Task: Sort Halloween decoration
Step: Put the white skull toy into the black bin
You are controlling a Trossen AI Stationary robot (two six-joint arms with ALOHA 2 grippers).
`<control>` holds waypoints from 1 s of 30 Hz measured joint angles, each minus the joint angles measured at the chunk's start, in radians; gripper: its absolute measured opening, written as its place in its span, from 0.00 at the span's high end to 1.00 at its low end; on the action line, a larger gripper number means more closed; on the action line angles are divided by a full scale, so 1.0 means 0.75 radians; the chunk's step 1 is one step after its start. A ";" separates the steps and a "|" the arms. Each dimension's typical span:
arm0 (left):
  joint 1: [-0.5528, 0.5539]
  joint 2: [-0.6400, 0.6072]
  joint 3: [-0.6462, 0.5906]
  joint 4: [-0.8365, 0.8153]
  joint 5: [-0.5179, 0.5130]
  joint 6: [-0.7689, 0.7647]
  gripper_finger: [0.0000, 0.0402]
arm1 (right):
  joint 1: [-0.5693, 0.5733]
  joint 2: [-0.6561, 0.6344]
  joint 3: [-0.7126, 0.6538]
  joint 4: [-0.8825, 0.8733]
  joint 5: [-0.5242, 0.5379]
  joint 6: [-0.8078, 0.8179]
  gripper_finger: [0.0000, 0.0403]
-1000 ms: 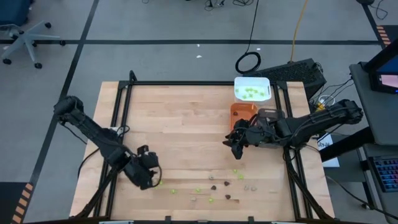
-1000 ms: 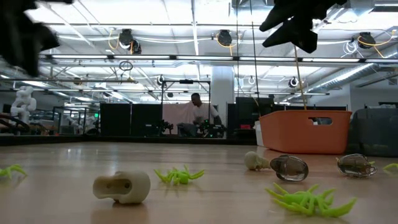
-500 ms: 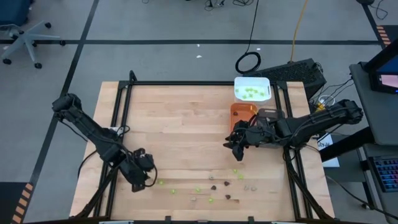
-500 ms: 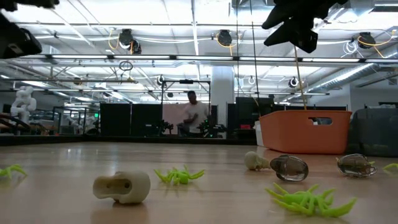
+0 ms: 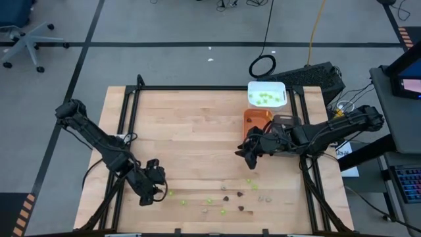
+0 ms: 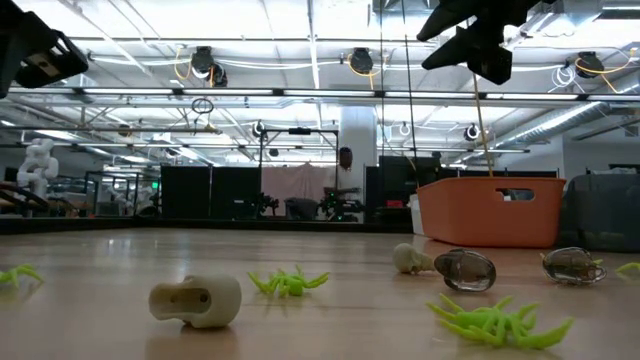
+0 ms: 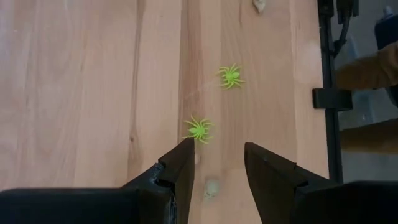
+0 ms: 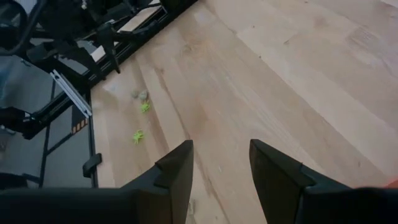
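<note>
- Near the table's front-left corner, the left gripper (image 5: 153, 191) hangs above the wood, fingers parted with nothing between them; in its wrist view a lime-green spider (image 7: 199, 130) lies on the board just ahead of the fingertips, a second spider (image 7: 231, 76) farther on, and a small pale piece (image 7: 211, 188) shows in the gap between the fingers.
- Right gripper (image 5: 248, 158) is held off the surface at mid-table, right of centre, just beside the orange tray (image 5: 256, 117); fingers parted, empty.
- Halloween decoration (image 5: 227, 197): tiny lime-green, dark brown and pale pieces scattered along the front strip of the table (image 5: 191, 125), between the two grippers and toward the right.
- White tray (image 5: 266, 95) at the far right edge holds several green pieces.
- Low view: pale skull-like piece (image 6: 196, 300), green spiders (image 6: 288, 283), two dark pieces (image 6: 465, 269).
</note>
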 joint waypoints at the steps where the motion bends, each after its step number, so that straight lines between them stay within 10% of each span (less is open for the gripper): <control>1: 0.000 0.000 0.000 -0.005 0.004 -0.034 0.64 | 0.000 0.000 0.000 0.000 0.001 0.016 0.65; 30: -0.272 0.061 -0.342 0.217 -0.052 0.026 0.64 | 0.001 0.143 0.000 0.067 0.001 0.153 0.65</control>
